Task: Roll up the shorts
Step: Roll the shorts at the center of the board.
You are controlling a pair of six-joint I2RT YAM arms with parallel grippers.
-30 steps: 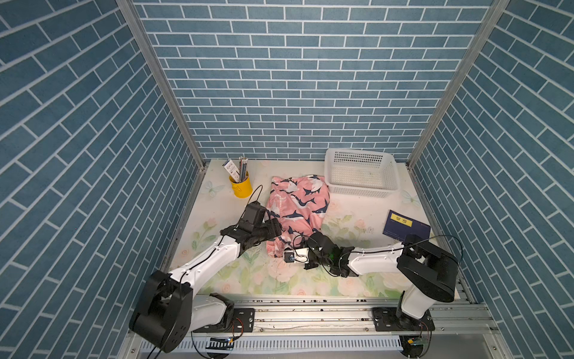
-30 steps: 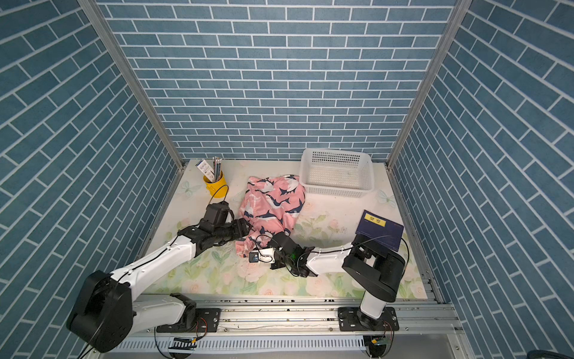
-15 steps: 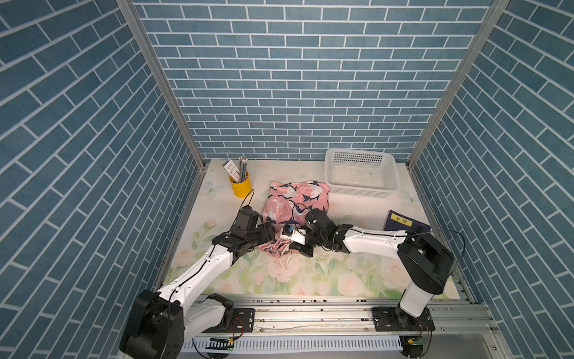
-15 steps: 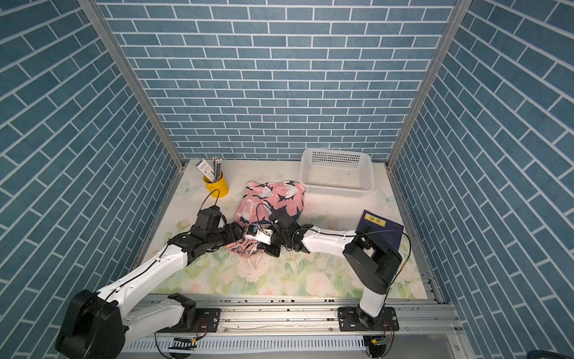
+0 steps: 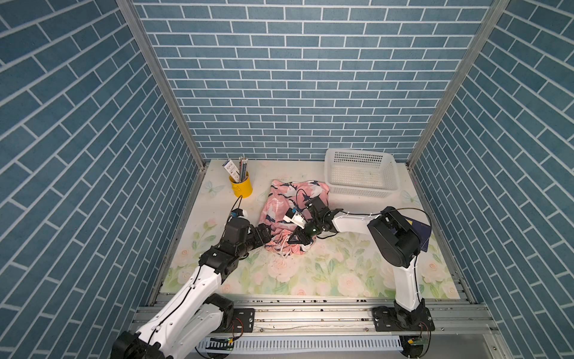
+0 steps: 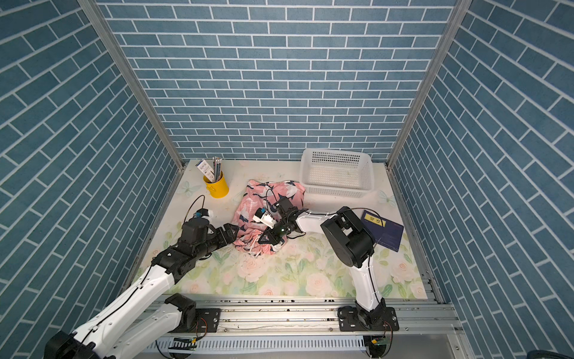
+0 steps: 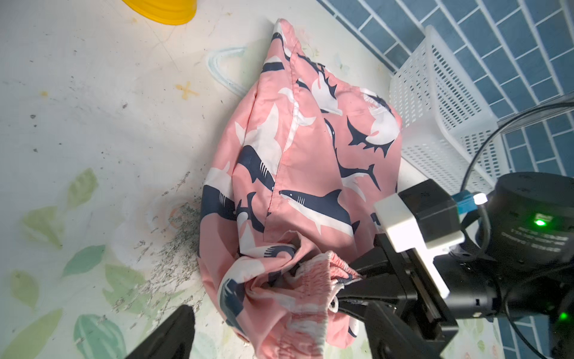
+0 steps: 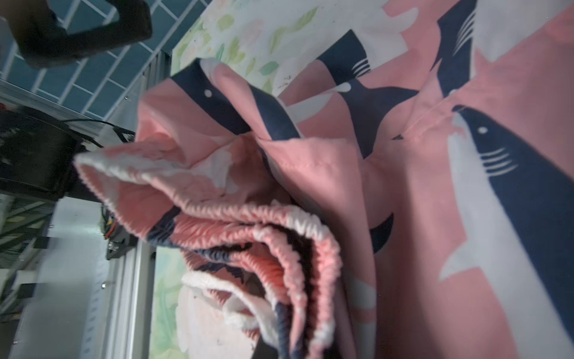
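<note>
Right gripper (image 7: 348, 279), low over the garment, is clamped on the gathered elastic waistband (image 7: 326, 264) of the pink fabric shorts (image 5: 279, 202) printed with navy-and-white sharks; left gripper (image 5: 266, 237) sits just beside the bunched near edge, its jaws spread wide and gripping nothing. Crumpled rather than rolled, the shorts lie mid-table on the floral-printed tabletop (image 5: 310, 273), between the yellow cylindrical pencil cup (image 5: 240, 186) and the white perforated plastic basket (image 5: 360, 191); a flat navy booklet (image 6: 385, 231) lies well apart, by the right arm.
</note>
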